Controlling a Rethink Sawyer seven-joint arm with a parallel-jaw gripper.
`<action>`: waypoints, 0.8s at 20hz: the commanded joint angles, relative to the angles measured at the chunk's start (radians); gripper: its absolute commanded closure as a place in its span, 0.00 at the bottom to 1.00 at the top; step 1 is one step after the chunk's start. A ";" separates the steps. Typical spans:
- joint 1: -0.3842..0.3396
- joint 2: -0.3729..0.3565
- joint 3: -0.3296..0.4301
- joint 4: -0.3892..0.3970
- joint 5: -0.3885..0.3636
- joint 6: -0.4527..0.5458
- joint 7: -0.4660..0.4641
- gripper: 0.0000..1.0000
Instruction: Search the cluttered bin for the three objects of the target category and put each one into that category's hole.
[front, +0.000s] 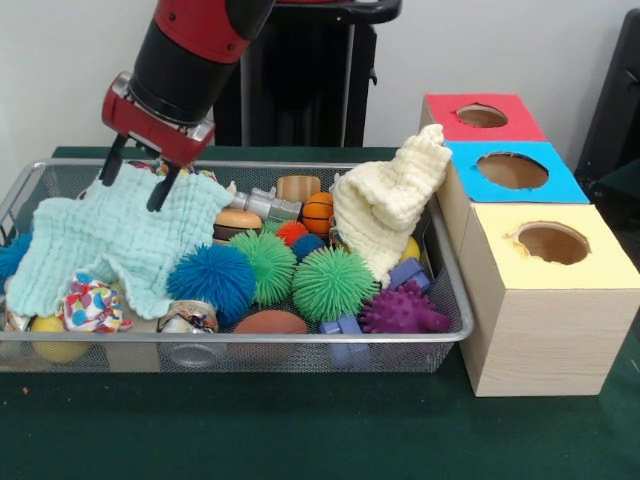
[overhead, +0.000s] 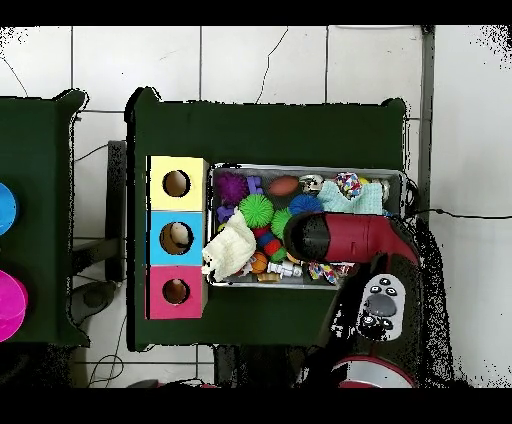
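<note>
The gripper (front: 141, 185) is poised over the pale green cloth (front: 110, 245) at the left end of the bin (front: 250, 345), its two dark fingers spread apart with the tips above the fabric and nothing clamped. If lowered and closed here, the cloth may be bunched and dragged, and the toys beneath could be spilled over the rim. A cream cloth (front: 385, 205) is draped over the right end, hiding more items. Spiky balls (front: 330, 283) are crowded between them. The red, blue and yellow boxes (front: 545, 305) are set just beside the bin.
</note>
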 joint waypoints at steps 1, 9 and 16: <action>-0.050 0.133 0.015 0.054 -0.001 -0.157 0.204 0.00; -0.067 0.207 0.009 0.051 0.027 -0.265 0.195 0.00; -0.097 0.203 0.059 0.062 0.050 -0.223 0.126 1.00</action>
